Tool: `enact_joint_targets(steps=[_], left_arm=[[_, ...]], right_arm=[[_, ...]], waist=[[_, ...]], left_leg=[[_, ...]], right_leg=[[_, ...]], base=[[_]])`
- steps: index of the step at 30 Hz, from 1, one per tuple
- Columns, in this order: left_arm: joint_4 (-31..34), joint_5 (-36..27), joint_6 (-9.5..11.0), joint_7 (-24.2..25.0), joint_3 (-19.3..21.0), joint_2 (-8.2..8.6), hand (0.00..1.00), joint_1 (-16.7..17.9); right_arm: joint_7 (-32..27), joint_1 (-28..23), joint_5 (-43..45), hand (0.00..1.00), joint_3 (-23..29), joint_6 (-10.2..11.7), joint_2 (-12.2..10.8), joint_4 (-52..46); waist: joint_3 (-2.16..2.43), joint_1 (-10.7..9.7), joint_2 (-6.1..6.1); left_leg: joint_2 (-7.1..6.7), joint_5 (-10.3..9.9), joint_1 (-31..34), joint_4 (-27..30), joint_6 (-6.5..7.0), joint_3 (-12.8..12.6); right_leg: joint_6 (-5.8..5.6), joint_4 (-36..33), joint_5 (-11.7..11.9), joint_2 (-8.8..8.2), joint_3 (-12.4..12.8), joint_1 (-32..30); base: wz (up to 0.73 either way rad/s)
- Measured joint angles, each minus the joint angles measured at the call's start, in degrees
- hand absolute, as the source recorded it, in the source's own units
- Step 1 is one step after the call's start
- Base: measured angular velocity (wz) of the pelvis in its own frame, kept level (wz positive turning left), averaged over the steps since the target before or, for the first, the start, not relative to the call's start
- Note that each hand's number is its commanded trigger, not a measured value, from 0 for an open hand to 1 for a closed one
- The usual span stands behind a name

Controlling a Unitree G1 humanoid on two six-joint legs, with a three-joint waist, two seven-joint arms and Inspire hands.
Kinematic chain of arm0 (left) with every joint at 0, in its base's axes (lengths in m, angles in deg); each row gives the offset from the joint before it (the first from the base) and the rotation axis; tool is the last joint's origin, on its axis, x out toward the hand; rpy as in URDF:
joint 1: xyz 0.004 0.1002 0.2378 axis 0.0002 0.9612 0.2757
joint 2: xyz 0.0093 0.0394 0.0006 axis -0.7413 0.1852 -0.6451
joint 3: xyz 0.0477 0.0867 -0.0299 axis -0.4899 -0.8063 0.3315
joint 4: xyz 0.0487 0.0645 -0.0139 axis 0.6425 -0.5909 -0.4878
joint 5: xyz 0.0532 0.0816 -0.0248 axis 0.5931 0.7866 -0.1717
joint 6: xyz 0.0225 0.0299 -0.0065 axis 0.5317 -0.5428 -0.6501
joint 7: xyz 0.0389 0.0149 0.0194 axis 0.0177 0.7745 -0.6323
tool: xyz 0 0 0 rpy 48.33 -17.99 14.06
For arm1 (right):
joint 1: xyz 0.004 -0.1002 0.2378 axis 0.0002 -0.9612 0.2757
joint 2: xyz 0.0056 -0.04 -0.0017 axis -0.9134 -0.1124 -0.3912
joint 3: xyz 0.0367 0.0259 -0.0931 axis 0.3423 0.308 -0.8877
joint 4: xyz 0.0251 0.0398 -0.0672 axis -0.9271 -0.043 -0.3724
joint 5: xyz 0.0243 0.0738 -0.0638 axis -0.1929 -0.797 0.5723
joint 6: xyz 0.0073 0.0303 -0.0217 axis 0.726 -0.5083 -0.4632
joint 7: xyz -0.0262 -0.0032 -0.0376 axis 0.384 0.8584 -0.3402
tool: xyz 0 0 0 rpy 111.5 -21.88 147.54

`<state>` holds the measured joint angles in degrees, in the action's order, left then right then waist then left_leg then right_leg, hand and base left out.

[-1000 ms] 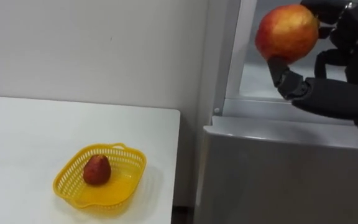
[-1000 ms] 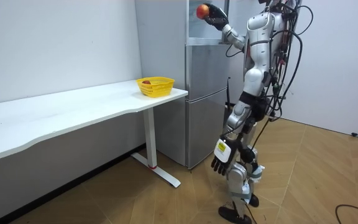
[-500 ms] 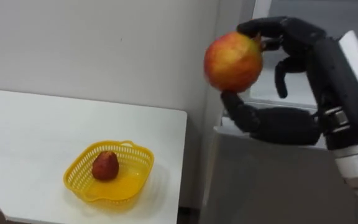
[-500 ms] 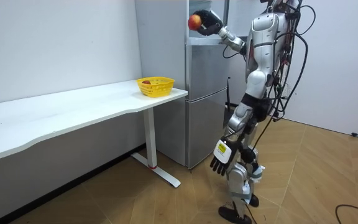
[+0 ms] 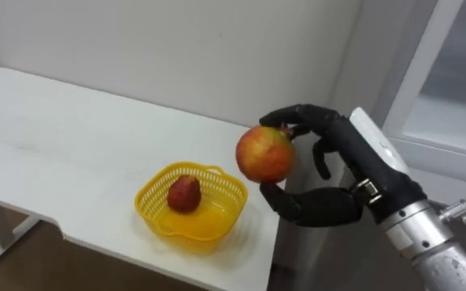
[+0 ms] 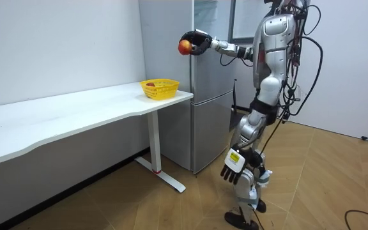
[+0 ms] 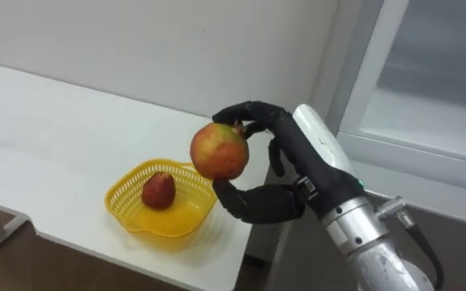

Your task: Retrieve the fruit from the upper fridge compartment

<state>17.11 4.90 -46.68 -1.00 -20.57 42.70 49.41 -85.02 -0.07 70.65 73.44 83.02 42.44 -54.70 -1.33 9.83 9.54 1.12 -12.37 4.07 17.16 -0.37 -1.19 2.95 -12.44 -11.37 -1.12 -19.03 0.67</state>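
My right hand [image 5: 330, 174] [image 7: 277, 166] [image 6: 197, 43] is shut on a round red-and-yellow fruit [image 5: 264, 153] [image 7: 219, 150] [image 6: 184, 46], fingers over the top and thumb beneath. It holds the fruit in the air just right of a yellow basket [image 5: 156, 212] [image 7: 124, 206] [image 6: 159, 89] and a little above it. The basket stands at the corner of the white table [image 5: 55, 153] [image 6: 75, 112] and contains a small dark red fruit [image 5: 184, 194] [image 7: 158, 190]. My left hand [image 6: 233, 162] hangs by my thigh with its fingers relaxed.
The grey fridge [image 6: 209, 108] stands right of the table, its upper door [image 5: 427, 89] open beside my arm. A white wall [image 5: 217, 48] runs behind the table. I stand on the wooden floor in front of the fridge.
My right arm has swung left and down from the upper fridge opening, carrying the fruit out beside the basket. The eye views have turned left toward the table.
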Motion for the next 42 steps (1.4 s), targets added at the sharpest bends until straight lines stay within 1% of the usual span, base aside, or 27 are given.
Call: enact_joint_targets(steps=[2,3,4,5,7,9,12,14,16,18,20,21,23,24,25,26,29,34,36,39,42], left_arm=[[0.06,-0.04,0.0,0.08,0.06,-0.36,0.0,-0.4],[0.06,-0.04,0.0,0.13,0.14,-0.45,0.0,-0.43],[0.04,0.01,-0.01,0.27,0.17,-0.58,0.0,-0.49],[0.0,0.0,-0.06,0.49,0.17,-0.63,0.0,-0.51],[-0.02,-0.01,-0.07,0.88,0.12,-0.98,0.0,-0.53],[-0.03,-0.03,-0.08,0.97,0.11,-1.06,0.0,-0.53],[-0.03,-0.02,-0.46,1.23,0.02,-0.9,0.0,-0.49],[-0.04,-0.01,-0.52,1.26,0.02,-0.74,0.0,-0.6],[-0.04,0.0,-0.65,1.4,0.03,-0.77,0.0,-0.73],[-0.03,-0.04,-1.05,1.81,0.04,-0.78,0.0,-0.82],[-0.02,-0.03,-1.42,2.59,0.06,-0.79,0.0,-1.22],[0.01,-0.03,-1.42,2.78,0.07,-0.79,0.0,-1.41],[0.02,-0.04,-1.42,3.53,0.07,-0.82,0.0,-1.82],[0.02,-0.02,-1.42,3.59,0.06,-0.82,0.0,-1.85],[-0.01,0.15,-1.44,3.58,0.09,-0.82,0.0,-1.76],[-0.03,1.04,-1.52,3.58,0.15,-0.78,0.0,-1.68],[-0.43,2.33,-1.77,3.48,0.29,-0.78,0.0,-1.7],[-0.27,2.18,-2.37,3.22,-0.5,-0.62,0.0,-1.87],[-0.04,2.06,-2.43,2.98,-1.0,-0.62,0.0,-2.11],[-0.01,1.88,-2.46,3.03,-0.95,-0.7,0.0,-2.61],[-0.18,1.53,-2.52,3.07,-1.01,-0.9,0.0,-2.75]], right_arm=[[-0.4,1.33,-0.12,1.0,-0.29,0.56,0.01,2.66],[-0.61,1.9,-0.11,1.0,-0.55,0.66,0.01,3.63],[-1.01,2.61,-0.02,1.0,-0.9,1.02,0.03,5.44],[-1.49,3.25,0.13,1.0,-1.28,1.47,0.04,7.6],[-2.06,4.74,0.14,1.0,-2.02,2.09,0.04,11.18],[-2.1,5.82,0.12,1.0,-2.14,2.03,0.04,13.86],[-3.11,6.98,0.12,1.0,-2.15,2.12,0.04,17.01],[-3.9,7.61,0.11,1.0,-2.09,2.27,0.05,19.05],[-4.12,8.14,0.11,1.0,-2.08,2.18,0.21,20.41],[-4.07,8.71,0.08,1.0,-2.09,1.9,0.23,21.73],[-3.23,8.77,0.02,1.0,-2.68,1.69,0.19,24.1],[-2.9,8.77,0.23,1.0,-3.05,1.51,0.15,24.71],[-1.52,8.71,0.09,1.0,-4.95,-0.46,-0.09,27.53],[-1.12,8.63,0.12,1.0,-5.24,-0.97,-0.11,28.2],[-0.38,8.58,0.12,1.0,-5.88,-2.11,-0.12,28.92],[0.24,8.58,0.12,1.0,-6.19,-2.64,-0.12,29.04],[0.99,8.66,0.12,1.0,-6.17,-2.78,-0.11,28.98],[0.5,10.0,1.14,1.0,-6.58,-3.47,-0.1,28.98],[0.39,10.34,1.27,1.0,-6.63,-4.35,-0.1,28.81],[0.06,10.47,2.93,1.0,-6.63,-5.28,-0.05,27.1],[-0.74,10.62,3.63,1.0,-7.52,-5.41,0.03,24.77]], waist=[[0.11,0.28,0.41],[0.08,0.35,0.48],[-0.08,0.65,0.5],[-0.04,1.07,0.73],[-0.23,1.31,1.07],[-0.35,1.75,1.37],[-0.36,2.29,1.39],[-0.36,3.13,1.38],[-0.36,3.17,1.36],[-0.36,3.38,1.35],[-0.36,4.63,1.37],[-0.35,4.83,1.39],[-0.35,5.65,1.45],[-0.36,6.02,1.45],[-0.24,6.44,1.65],[-0.36,6.45,1.48],[-0.43,6.42,1.37],[-0.45,6.21,1.34],[-0.45,6.17,1.35],[-0.38,6.25,1.67],[-0.44,6.29,2.32]], left_leg=[[0.07,0.0,0.33,0.27,-0.01,-0.08],[0.14,0.0,0.36,0.29,-0.01,-0.09],[0.18,0.0,0.38,0.34,-0.02,-0.16],[0.2,0.0,0.31,0.4,-0.02,-0.11],[0.24,-0.03,0.31,0.44,-0.03,-0.07],[0.25,-0.04,0.38,0.76,-0.02,0.0],[0.36,-0.23,1.38,2.3,0.14,0.29],[0.37,-0.25,2.06,3.01,0.19,0.64],[0.27,-0.35,2.78,3.83,0.27,1.45],[0.25,-0.38,3.29,4.46,0.32,1.73],[0.19,-0.37,3.83,4.69,0.34,1.97],[0.17,-0.37,4.07,4.75,0.34,2.06],[0.18,-0.35,5.13,5.24,0.36,2.87],[0.17,-0.35,5.45,5.38,0.36,2.96],[0.16,-0.36,6.0,5.51,0.37,3.05],[0.14,-0.37,6.46,5.53,0.39,3.26],[0.14,-0.37,6.71,5.44,0.4,3.23],[0.12,-0.38,6.38,4.99,0.39,3.24],[0.09,-0.38,6.24,4.3,0.39,3.27],[0.01,-0.37,6.31,3.62,0.4,3.14],[-0.03,-0.35,6.24,3.56,0.41,2.95]], right_leg=[[0.13,-0.22,-0.03,0.03,-0.1,-0.26],[0.19,-0.23,0.0,0.06,-0.09,-0.31],[0.29,-0.24,0.06,0.1,-0.07,-0.33],[0.37,-0.27,0.11,0.1,0.01,-0.3],[0.41,-0.27,0.11,0.09,0.0,0.01],[0.41,-0.35,0.11,0.11,0.02,0.07],[0.31,-0.55,0.2,0.23,-0.12,-0.38],[0.3,-0.75,0.5,0.23,-0.18,-0.74],[0.3,-0.8,0.62,0.22,-0.91,-0.8],[0.26,-0.92,0.66,0.22,-1.23,-0.92],[0.27,-1.28,0.66,0.1,-1.5,-1.47],[0.28,-1.29,0.68,0.09,-1.58,-1.55],[0.31,-1.42,0.72,0.07,-2.13,-2.26],[0.31,-1.45,0.73,0.05,-2.28,-2.47],[0.33,-1.48,0.77,0.02,-2.56,-2.84],[0.34,-1.52,0.9,0.0,-3.08,-2.95],[0.3,-1.44,0.9,-0.03,-3.17,-3.16],[0.24,-1.48,0.86,-0.03,-3.15,-3.03],[0.12,-1.48,0.79,-0.11,-3.14,-3.06],[0.04,-1.68,0.71,-0.3,-2.98,-3.59],[-0.02,-2.07,0.62,-0.43,-2.96,-3.72]], base=[[0.06],[0.0],[-0.04],[-0.04],[0.0],[0.0],[0.04],[0.0],[0.14],[0.15],[0.06],[0.14],[0.22],[0.13],[0.12],[0.1],[0.05],[0.01],[0.02],[-0.04],[-0.02]])
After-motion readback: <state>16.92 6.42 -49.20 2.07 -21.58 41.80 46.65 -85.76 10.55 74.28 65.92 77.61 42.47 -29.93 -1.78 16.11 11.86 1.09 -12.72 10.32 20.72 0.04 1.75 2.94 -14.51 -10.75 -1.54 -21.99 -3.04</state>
